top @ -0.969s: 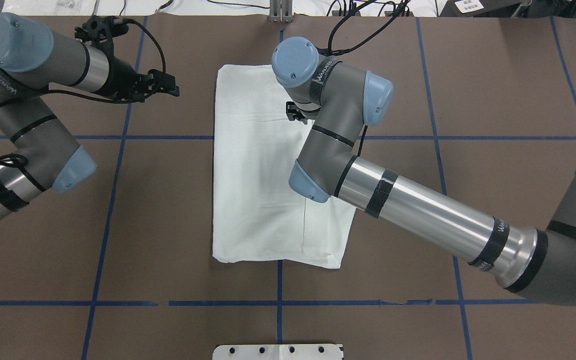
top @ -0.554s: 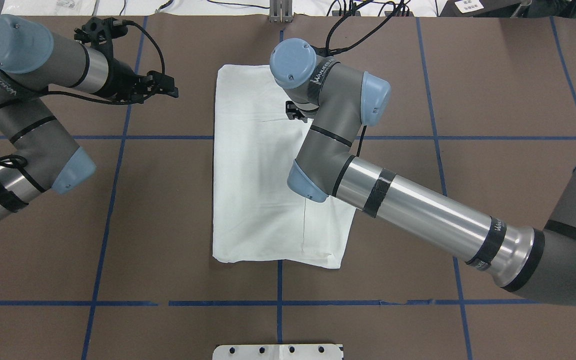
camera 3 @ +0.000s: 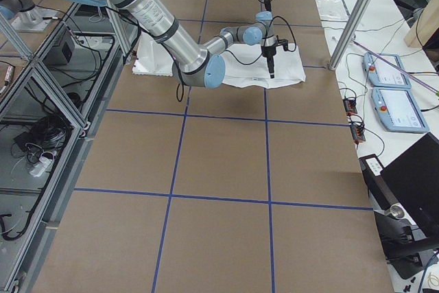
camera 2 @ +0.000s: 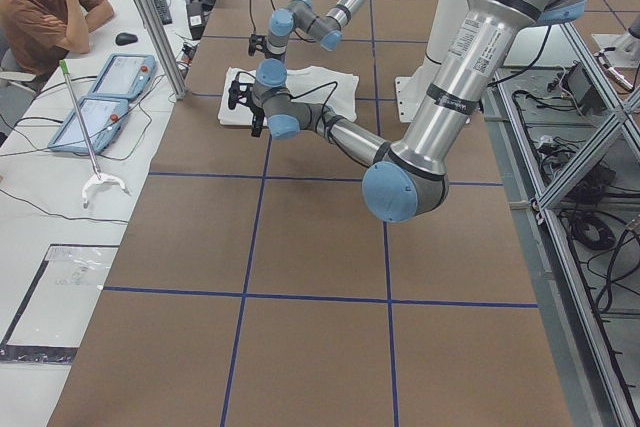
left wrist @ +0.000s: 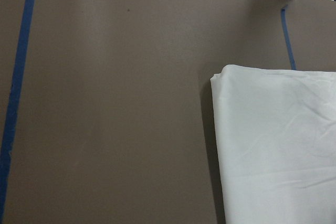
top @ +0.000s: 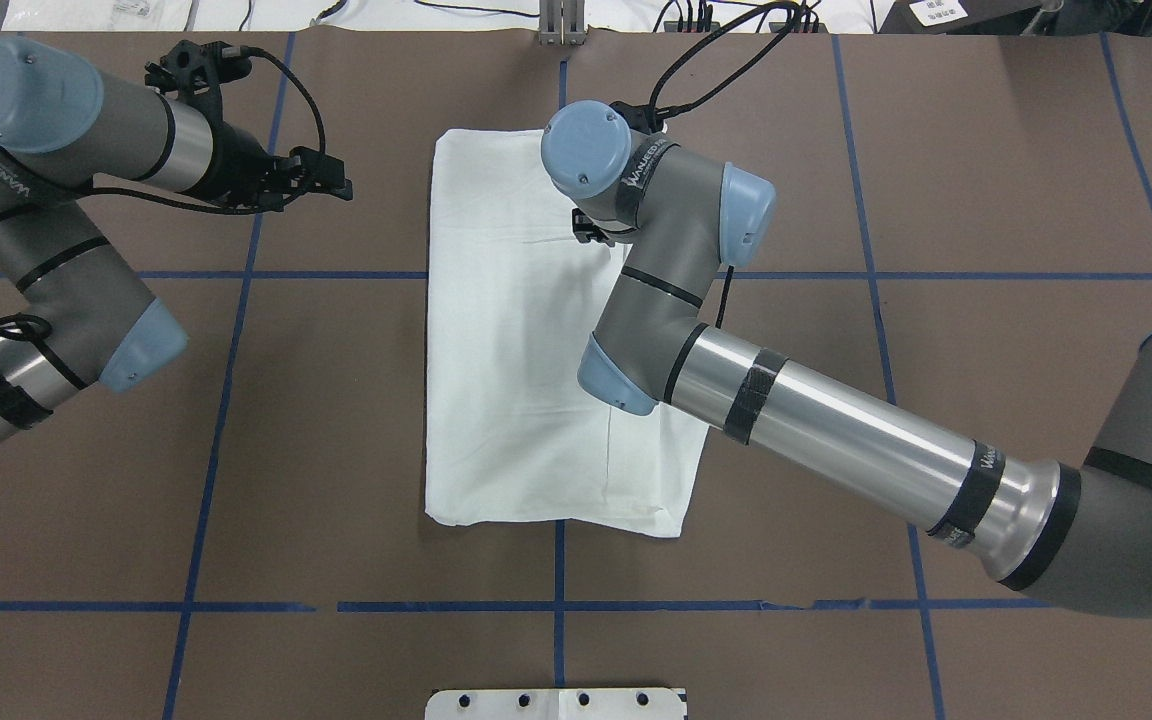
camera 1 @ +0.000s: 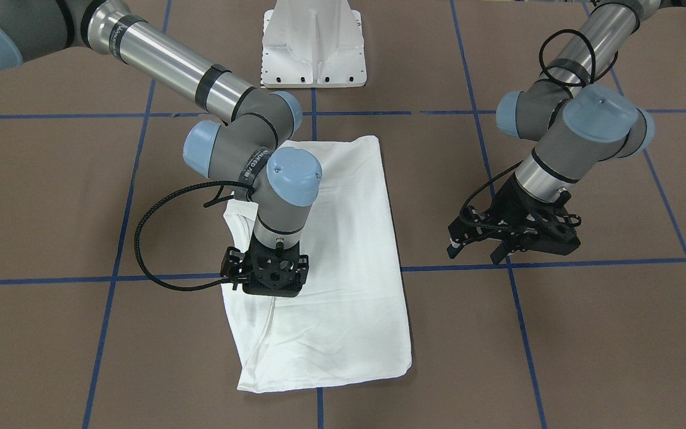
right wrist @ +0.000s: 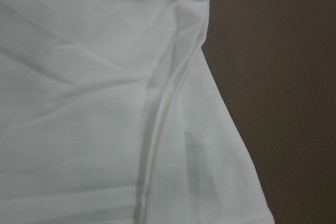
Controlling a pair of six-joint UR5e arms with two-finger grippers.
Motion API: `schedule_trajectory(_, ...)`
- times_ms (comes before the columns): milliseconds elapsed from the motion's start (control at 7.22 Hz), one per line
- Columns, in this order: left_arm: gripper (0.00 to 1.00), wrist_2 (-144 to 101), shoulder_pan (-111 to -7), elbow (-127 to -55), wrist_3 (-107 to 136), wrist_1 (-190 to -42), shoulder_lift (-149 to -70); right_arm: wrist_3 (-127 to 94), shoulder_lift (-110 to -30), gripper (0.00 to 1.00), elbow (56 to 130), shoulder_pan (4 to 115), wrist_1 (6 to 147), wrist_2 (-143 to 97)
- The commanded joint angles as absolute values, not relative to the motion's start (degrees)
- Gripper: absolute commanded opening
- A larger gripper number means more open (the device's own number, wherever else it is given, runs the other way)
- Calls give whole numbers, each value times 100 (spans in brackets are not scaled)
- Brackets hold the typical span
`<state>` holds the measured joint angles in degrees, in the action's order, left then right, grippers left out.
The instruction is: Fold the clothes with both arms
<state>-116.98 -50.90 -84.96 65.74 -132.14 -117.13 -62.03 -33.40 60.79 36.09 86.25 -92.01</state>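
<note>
Nearest my base, the shirt [top: 516, 400] lies flat at the middle of the table [top: 336, 470], folded to a long white strip. Its near hem slants out on my right, where a layer sticks past the rest (no printed text showing on this face). Further along, the right gripper [camera 1: 273, 280] points straight down on that right-hand edge, about at the cloth. Its fingers are tucked under the wrist, so whether it's released or clenched I can't tell. Farthest out, the left gripper [camera 1: 474, 249] hangs over bare table, well apart from the shirt, jaws spread, holding nothing. My worry: if the right pinches just one layer, or lifts alone with the left this far away, the strip will skew and the tidy long edge come undone
</note>
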Motion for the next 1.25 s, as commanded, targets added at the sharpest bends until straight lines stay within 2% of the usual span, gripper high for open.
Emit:
schedule_trajectory(0, 100, -11698, -5080, -8490, 6574, -13219, -11707, -6109, -3392, 100, 6064, 3595, 8613, -9176)
schedule_trajectory(692, 100, -11689, -5063, -8455, 6583, -13236, -11733, -5434, -3612, 100, 6099, 3875, 8639, -9202)
schedule_trajectory(1108, 100, -11689, -5054, -8455, 6609, -13219, -11777, -5186, -4120, 100, 6633, 4043, 8631, -9421)
